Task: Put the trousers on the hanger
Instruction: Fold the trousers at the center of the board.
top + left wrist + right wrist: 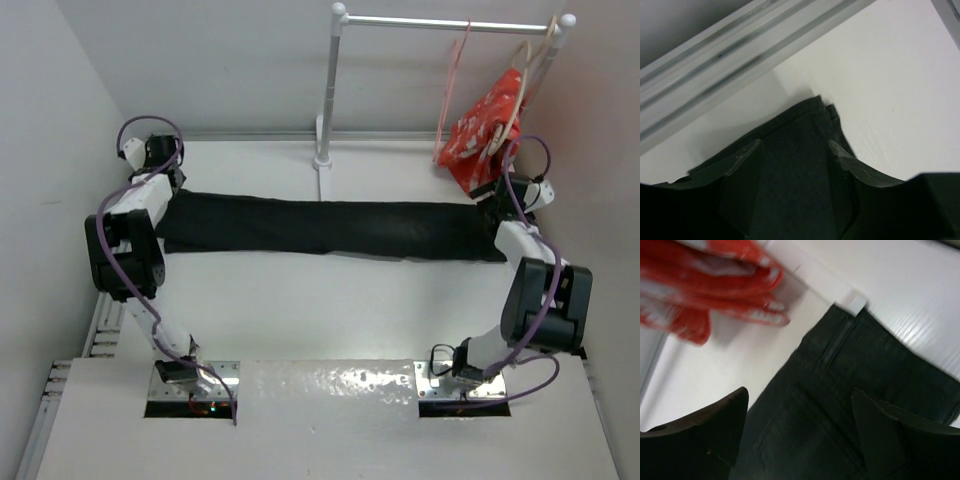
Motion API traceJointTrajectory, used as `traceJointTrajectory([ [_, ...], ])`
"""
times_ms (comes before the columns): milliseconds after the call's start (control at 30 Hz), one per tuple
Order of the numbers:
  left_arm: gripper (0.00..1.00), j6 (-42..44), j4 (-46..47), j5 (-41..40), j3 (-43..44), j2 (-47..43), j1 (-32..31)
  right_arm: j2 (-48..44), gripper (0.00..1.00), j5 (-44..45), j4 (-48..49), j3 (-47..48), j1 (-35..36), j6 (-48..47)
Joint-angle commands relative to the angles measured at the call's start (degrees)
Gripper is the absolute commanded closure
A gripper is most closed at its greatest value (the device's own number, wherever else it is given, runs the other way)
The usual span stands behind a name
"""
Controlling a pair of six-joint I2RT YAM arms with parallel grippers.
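Note:
The black trousers [330,227] lie stretched flat across the table from left to right. My left gripper [166,186] is at their left end. In the left wrist view it [792,150] is open, with its fingers [842,155] spread over the leg hem [800,130]. My right gripper [497,198] is at the right end. In the right wrist view it [797,405] is open over the trousers' back pocket area [805,405]. The thin pink-red wire hanger [452,85] hangs on the rail at the back right, apart from both grippers.
A white clothes rail [450,22] on a post [327,100] stands at the back. A red white-patterned cloth [483,125] hangs from a beige hanger [527,75] close to my right gripper and also shows in the right wrist view [715,280]. An aluminium rail [730,55] runs past the hem.

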Motion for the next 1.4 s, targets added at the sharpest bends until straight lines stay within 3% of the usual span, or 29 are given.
traceJointTrajectory([
  [0, 0.53, 0.0, -1.3, -0.7, -5.9, -9.5, 0.5, -6.9, 0.2, -7.7, 5.7, -5.1, 0.0, 3.5],
  [67, 0.58, -1.1, -1.0, 2.1, -12.5, -14.2, 0.7, -11.9, 0.45, -10.6, 8.3, -10.9, 0.0, 4.8],
  [100, 0.6, -1.6, -1.1, 2.9, -14.4, -15.4, 0.7, -13.7, 0.82, -12.3, 9.1, -13.0, 0.0, 5.5],
  [133, 0.7, -1.9, -1.3, 3.7, -16.1, -17.3, 0.9, -16.9, 0.94, -13.0, 9.6, -17.0, 0.1, 6.5],
  [167, 0.74, -3.5, -2.7, 4.9, -18.7, -18.1, 1.2, -18.4, 1.0, -13.4, 9.9, -18.7, 0.1, 6.7],
  [233, 0.85, -4.4, -3.2, 7.3, -21.1, -19.9, 2.2, -21.0, 1.0, -16.2, 10.0, -22.5, 0.1, 6.7],
  [333, 0.83, -6.4, -1.2, 11.9, -26.0, -22.0, 3.4, -24.9, 1.0, -21.3, 9.8, -26.3, 0.2, 6.2],
  [433, 0.7, -8.7, 1.9, 16.7, -31.7, -22.2, 3.8, -29.8, 0.98, -22.6, 9.1, -29.7, 0.2, 4.2],
  [467, 0.59, -9.6, 3.0, 17.5, -32.8, -21.6, 3.8, -30.3, 0.97, -22.7, 8.3, -30.1, 0.1, 2.5],
  [567, 0.48, -13.0, 6.6, 21.6, -35.3, -18.9, 4.5, -32.2, 0.9, -23.6, 6.7, -31.4, 0.2, 1.0],
  [767, 0.47, -16.4, 11.3, 20.7, -37.8, -18.0, 4.4, -33.1, 0.83, -26.3, 9.0, -34.0, 0.1, 1.0],
  [1067, 0.45, -17.8, 17.9, 20.1, -40.7, -18.7, 4.4, -29.5, 0.82, -29.8, 13.0, -34.8, 0.1, 1.5],
  [1100, 0.47, -17.9, 17.9, 20.6, -41.0, -18.9, 4.4, -29.4, 0.82, -29.8, 12.7, -34.7, 0.1, 1.3],
  [1133, 0.62, -18.0, 18.0, 20.5, -41.2, -19.9, 4.2, -29.5, 0.82, -29.8, 12.6, -34.6, 0.1, 0.9],
  [1200, 0.66, -18.2, 19.0, 19.0, -42.7, -21.8, 4.1, -29.4, 0.82, -29.6, 12.7, -34.5, 0.1, 0.9],
  [1267, 0.53, -18.0, 21.0, 18.0, -43.9, -23.9, 4.1, -29.1, 0.82, -30.0, 12.9, -34.5, 0.1, 0.8],
  [1367, 0.49, -18.1, 19.5, 18.2, -41.7, -22.1, 4.1, -29.2, 0.82, -30.5, 13.4, -34.8, 0.2, 0.8],
])
